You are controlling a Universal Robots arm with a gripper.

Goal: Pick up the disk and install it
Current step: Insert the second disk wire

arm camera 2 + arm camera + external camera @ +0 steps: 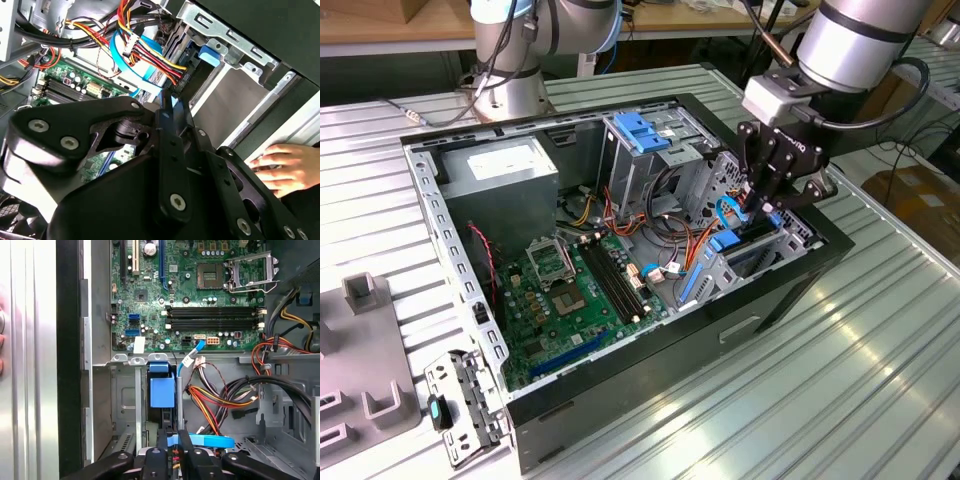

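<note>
Hand [760,205] of the arm hangs low inside the open computer case [790,290], over the drive bay at about three o'clock in the exterior view. We see its black fingers [172,450] drawn close together in the first wrist view, with a thin blue part [202,441] between their tips; we cannot tell whether this blue part is a rail of the disk or a cable, and we cannot make out the disk's body for certain. Just beyond the fingertips a blue plastic tab [162,390] sits in the metal bay. Green motherboard [575,290] lies on the case floor toward seven o'clock from the hand, bundles of red, yellow and orange wires [210,400] beside the bay. A person's hand [280,167] rests on the worktop beside the case in the second wrist view. The case stands on a ribbed metal worktop [860,380].
</note>
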